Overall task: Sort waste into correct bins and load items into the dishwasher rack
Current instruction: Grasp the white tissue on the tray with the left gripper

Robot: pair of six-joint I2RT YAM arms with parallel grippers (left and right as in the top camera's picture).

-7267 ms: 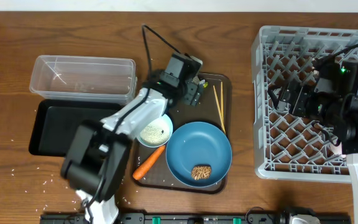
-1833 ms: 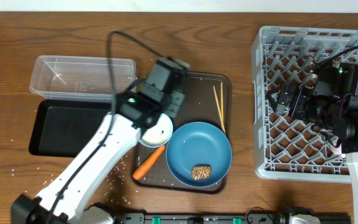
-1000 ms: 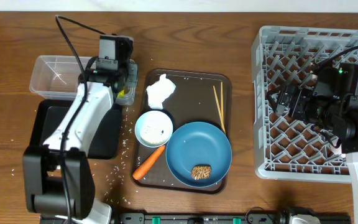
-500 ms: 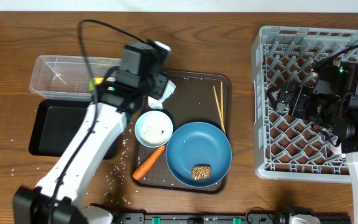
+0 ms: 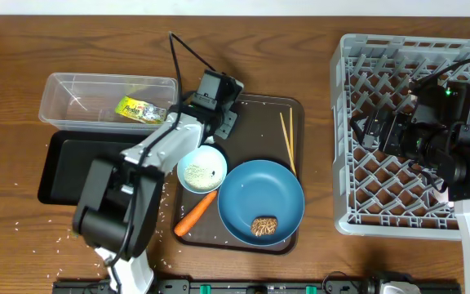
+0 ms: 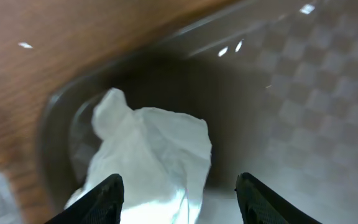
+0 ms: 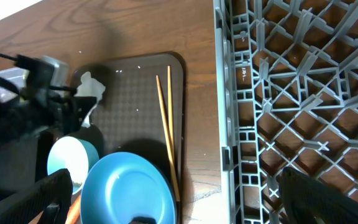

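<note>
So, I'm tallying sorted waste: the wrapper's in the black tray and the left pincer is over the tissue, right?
Wrong bin: the wrapper lies in the clear tub, as the overhead view shows. The left pincer is indeed over the tissue.

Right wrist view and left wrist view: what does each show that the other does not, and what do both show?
Only the right wrist view shows the chopsticks, the blue dish, the bowl and the dishwasher rack. Only the left wrist view shows the left gripper up close, its jaws standing open on either side of the crumpled white tissue. Both show that tissue and the brown serving tray it lies on.
</note>
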